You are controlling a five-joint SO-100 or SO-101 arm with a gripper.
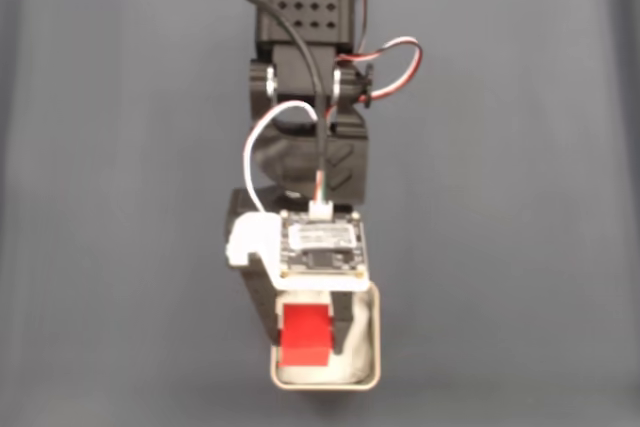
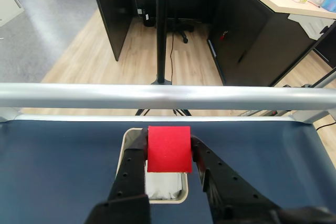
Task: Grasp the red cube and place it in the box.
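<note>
The red cube (image 1: 306, 335) (image 2: 168, 148) is clamped between the black fingers of my gripper (image 1: 306, 322) (image 2: 168, 153), which is shut on it. The cube hangs directly over the box (image 1: 366, 372) (image 2: 126, 142), a small silvery tin with a white lining, near the bottom edge of the fixed view. In the wrist view the cube covers most of the box opening, and white lining shows just below it. Whether the cube touches the lining cannot be told. The arm reaches down from the top of the fixed view and hides the box's upper rim.
The box sits on a dark blue mat (image 1: 120, 247) with open room on both sides. In the wrist view a metal rail (image 2: 168, 97) runs along the table's far edge, with an office floor beyond.
</note>
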